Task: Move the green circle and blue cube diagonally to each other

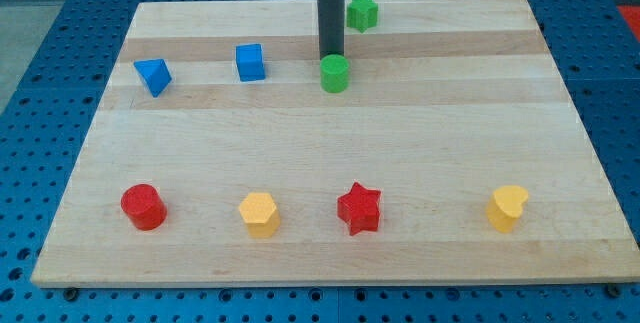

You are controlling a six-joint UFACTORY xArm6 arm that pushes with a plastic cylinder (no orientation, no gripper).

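Observation:
The green circle [334, 73] is a short green cylinder on the wooden board, near the view's top centre. The blue cube [250, 62] sits to its left, about two block widths away and slightly higher in the view. My rod comes down from the view's top, and my tip [329, 58] is right at the top edge of the green circle, touching or almost touching it. The tip is well to the right of the blue cube.
A blue triangular block [153, 76] lies left of the cube. A green star [362, 12] sits above right of the tip. Along the bottom are a red cylinder [143, 207], yellow hexagon [259, 213], red star [359, 209] and yellow heart [507, 208].

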